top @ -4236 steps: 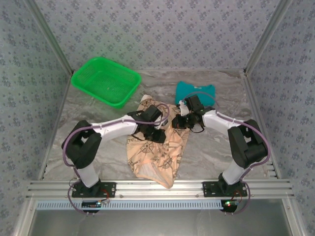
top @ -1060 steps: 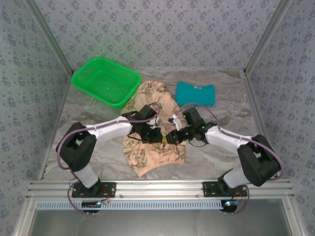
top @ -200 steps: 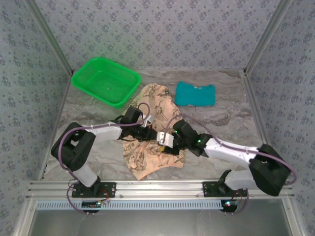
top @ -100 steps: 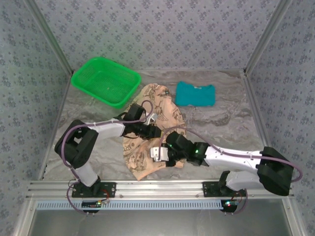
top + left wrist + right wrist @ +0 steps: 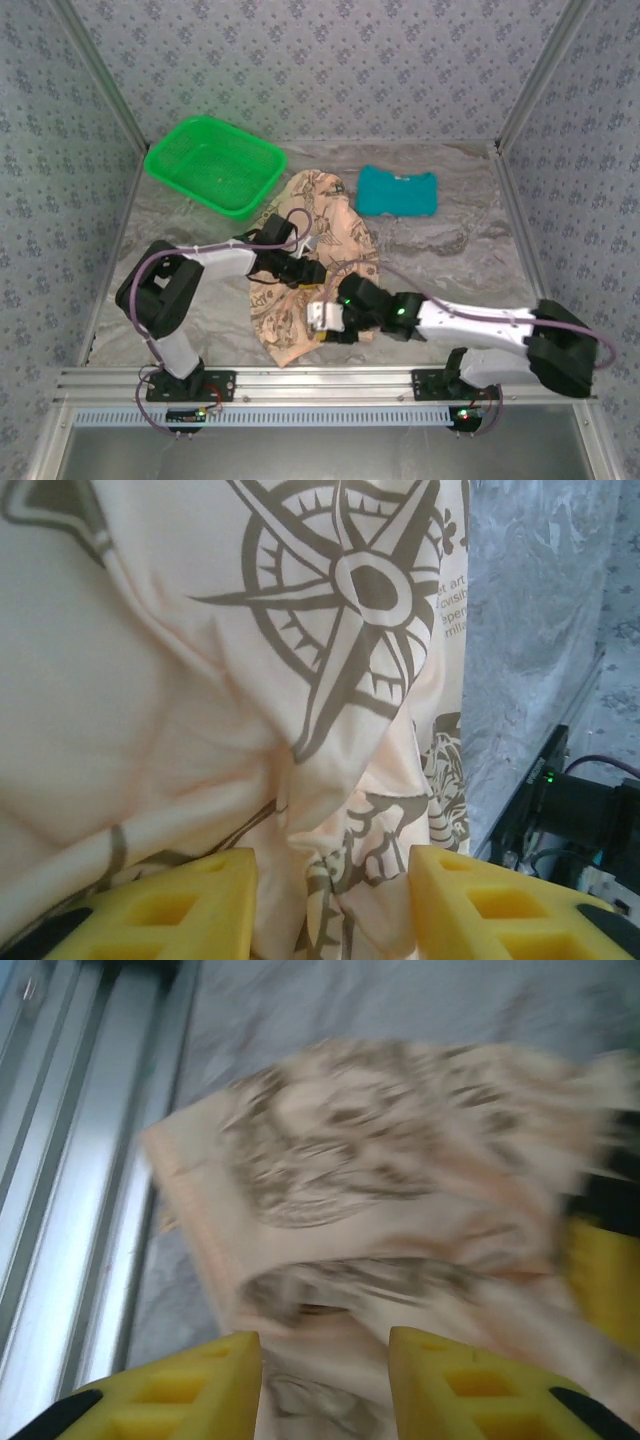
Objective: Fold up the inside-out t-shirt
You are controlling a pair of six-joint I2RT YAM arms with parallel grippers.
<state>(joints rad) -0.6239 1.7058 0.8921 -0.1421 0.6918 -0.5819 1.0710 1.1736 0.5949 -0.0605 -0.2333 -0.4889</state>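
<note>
Now the inside-out t-shirt (image 5: pixel 322 208) lies bunched at the centre of the overhead frame. The left gripper (image 5: pixel 305 268) is spread over a crease and the right gripper (image 5: pixel 322 318) is spread near its lower edge. Pinching only one layer here could drag the fold crooked.

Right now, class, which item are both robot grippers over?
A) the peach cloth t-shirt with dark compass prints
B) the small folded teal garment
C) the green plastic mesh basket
A: the left gripper and right gripper are both over the peach cloth t-shirt; each wrist view looks onto its prints.
</note>
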